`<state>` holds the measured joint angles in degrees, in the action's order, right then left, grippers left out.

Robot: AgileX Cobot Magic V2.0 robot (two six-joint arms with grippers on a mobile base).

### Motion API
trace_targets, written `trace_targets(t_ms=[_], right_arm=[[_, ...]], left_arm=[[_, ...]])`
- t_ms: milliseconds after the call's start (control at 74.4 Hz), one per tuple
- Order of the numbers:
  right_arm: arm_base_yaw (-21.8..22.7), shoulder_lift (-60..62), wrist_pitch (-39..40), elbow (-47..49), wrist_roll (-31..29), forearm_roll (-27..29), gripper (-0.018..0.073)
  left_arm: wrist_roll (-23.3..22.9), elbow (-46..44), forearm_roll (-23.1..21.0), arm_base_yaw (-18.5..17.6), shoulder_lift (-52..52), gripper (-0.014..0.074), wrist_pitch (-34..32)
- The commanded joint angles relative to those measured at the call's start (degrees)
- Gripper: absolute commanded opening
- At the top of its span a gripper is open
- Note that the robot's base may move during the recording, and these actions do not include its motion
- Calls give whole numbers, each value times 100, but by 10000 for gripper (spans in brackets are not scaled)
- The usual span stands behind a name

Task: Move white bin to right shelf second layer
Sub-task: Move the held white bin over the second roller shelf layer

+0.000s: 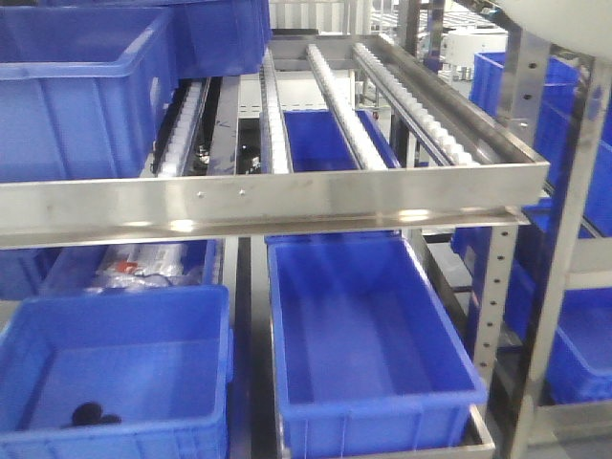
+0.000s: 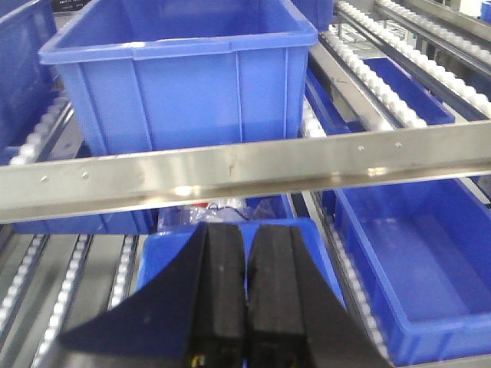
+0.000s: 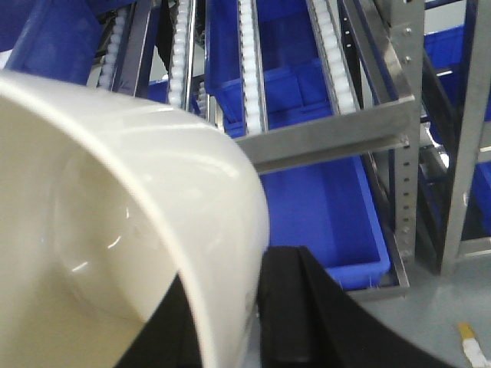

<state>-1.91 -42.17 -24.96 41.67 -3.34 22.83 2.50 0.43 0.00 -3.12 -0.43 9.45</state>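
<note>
Only a small curved piece of the white bin (image 1: 564,19) shows in the front view, at the top right corner. The rest is cut off. In the right wrist view it is so close that it fills the left half, looks blurry and runs off the picture. The arms cannot be seen. A small dark thing (image 1: 91,416) lies in the low blue crate (image 1: 115,298), too small to tell what it is. Behind that crate is a clear wrap (image 1: 143,268) with a red bit, hard to make out.

The bin is shiny, smooth and cream-white, with a round bottom. The right shelf second layer (image 1: 268,196) has a flat, shiny steel front rail with tiny screws. Lanes of little white rollers (image 1: 335,105) slope up behind it. A big blue crate (image 2: 184,100) of plastic stands on the left lanes.

The right gripper (image 3: 222,322) pinches the bin's wall, with 1 black finger inside and 1 outside. The bin is up in the air by the right end of the shelf, not on the rollers. The left gripper (image 2: 245,284) has its 2 black pads pressed together with nothing between them, and it points at the rail.
</note>
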Motion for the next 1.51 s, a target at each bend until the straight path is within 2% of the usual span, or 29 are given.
trace_targets(t_ms=[0,1492], right_arm=[[35,8,515,193,-6,107,55],[35,8,515,193,-6,107,55]], left_arm=[[-30,211,0,-18,-80,85,-501],[-30,211,0,-18,-80,85,-501]])
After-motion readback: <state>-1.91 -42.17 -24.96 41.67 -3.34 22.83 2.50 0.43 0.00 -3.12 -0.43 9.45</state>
